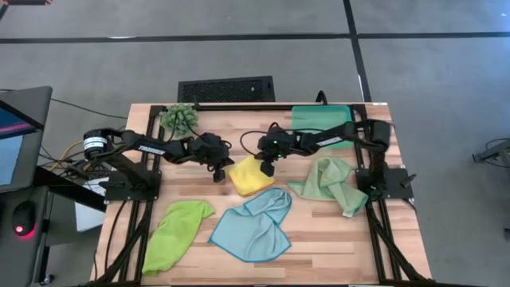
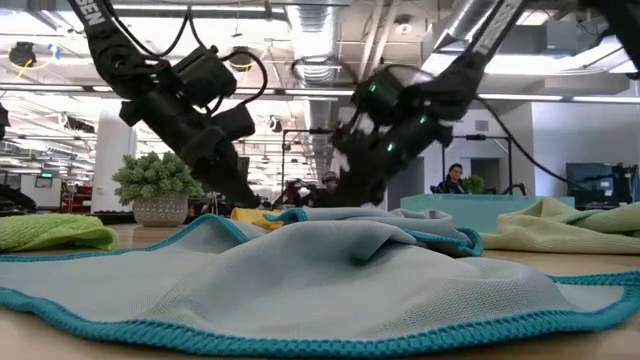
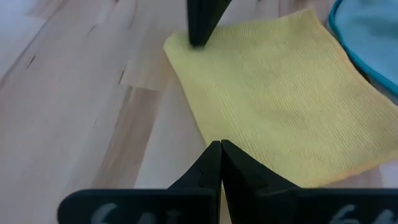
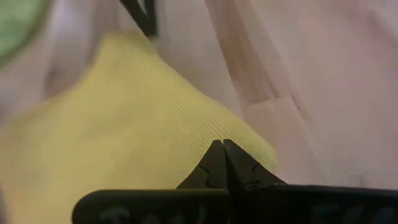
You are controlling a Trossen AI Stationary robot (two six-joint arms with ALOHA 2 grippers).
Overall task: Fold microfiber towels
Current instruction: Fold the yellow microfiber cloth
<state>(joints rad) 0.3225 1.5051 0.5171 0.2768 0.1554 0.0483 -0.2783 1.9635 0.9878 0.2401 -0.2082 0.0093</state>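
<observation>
The yellow towel (image 1: 251,179) lies folded flat on the table's middle. My left gripper (image 1: 217,172) is shut, its tips at the towel's left corner (image 3: 205,134). My right gripper (image 1: 268,168) is shut, its tips at the towel's far right corner (image 4: 249,140). The light blue towel (image 1: 253,225) lies crumpled near the front, and fills the low view (image 2: 320,270). The lime green towel (image 1: 175,231) lies bunched at the front left. The pale sage towel (image 1: 331,183) lies bunched at the right. My left gripper points its shut fingertips (image 3: 219,155) down at the yellow towel's left edge; I cannot tell whether they touch or hold the cloth. My right gripper points its shut fingertips (image 4: 222,155) down at the towel's far right corner; I cannot tell whether they touch it.
A teal tray (image 1: 319,119) sits at the far right of the table, partly under the right arm. A small spiky green plant (image 1: 179,118) in a pot stands at the far left. Bare wood (image 1: 199,191) shows left of the yellow towel.
</observation>
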